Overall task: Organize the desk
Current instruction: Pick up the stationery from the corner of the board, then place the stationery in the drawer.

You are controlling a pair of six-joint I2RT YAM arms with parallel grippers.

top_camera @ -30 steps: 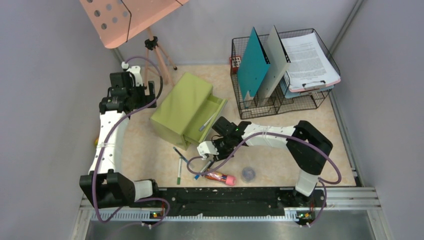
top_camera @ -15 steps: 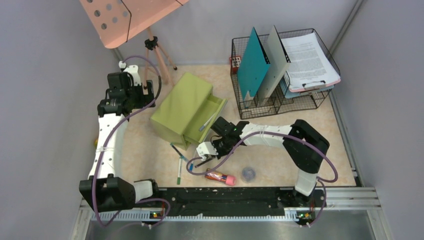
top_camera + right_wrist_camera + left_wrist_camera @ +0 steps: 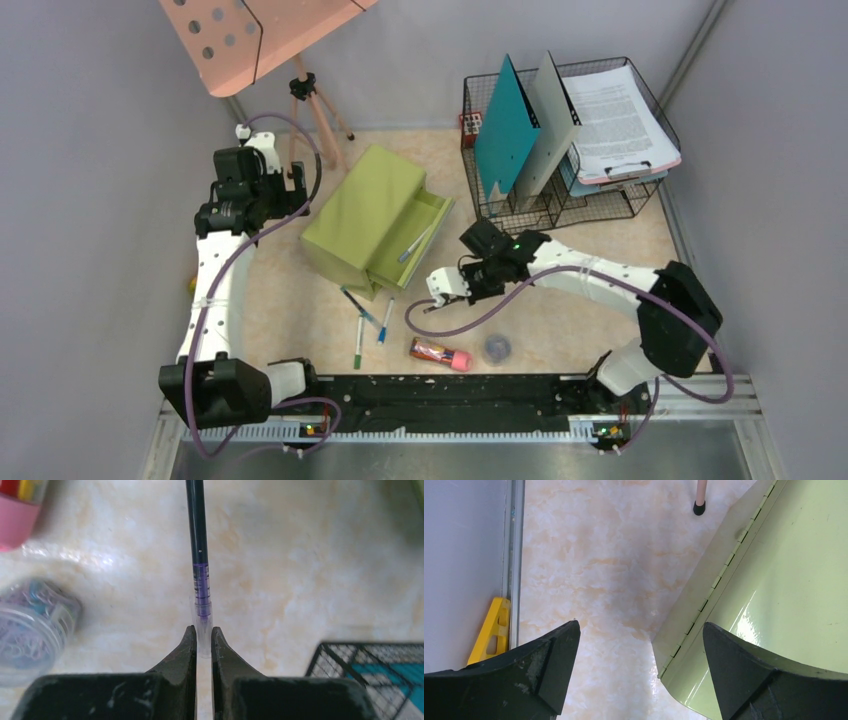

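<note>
The desk (image 3: 570,320) is a beige marbled top. My right gripper (image 3: 434,296) hovers over its middle, shut on the clear end of a dark pen with a purple band (image 3: 198,555). In the right wrist view that gripper (image 3: 202,635) pinches the pen, which sticks straight out ahead. My left gripper (image 3: 639,630) is open and empty, above bare desk (image 3: 599,555) beside the olive-green drawer box (image 3: 784,590). In the top view the left gripper (image 3: 298,182) stands at that box's (image 3: 365,210) back left corner.
The open drawer holds a pen (image 3: 415,243). Three pens lie in front of the box: dark (image 3: 355,303), blue (image 3: 385,320), green (image 3: 358,343). A pink-capped tube (image 3: 440,353) and a clip jar (image 3: 497,347) sit near the rail. A wire rack (image 3: 560,130) with folders stands back right, a tripod (image 3: 310,100) back left.
My right gripper has shut on the purple-banded pen and swung right and away from the front rail with it. The left arm has barely moved.
</note>
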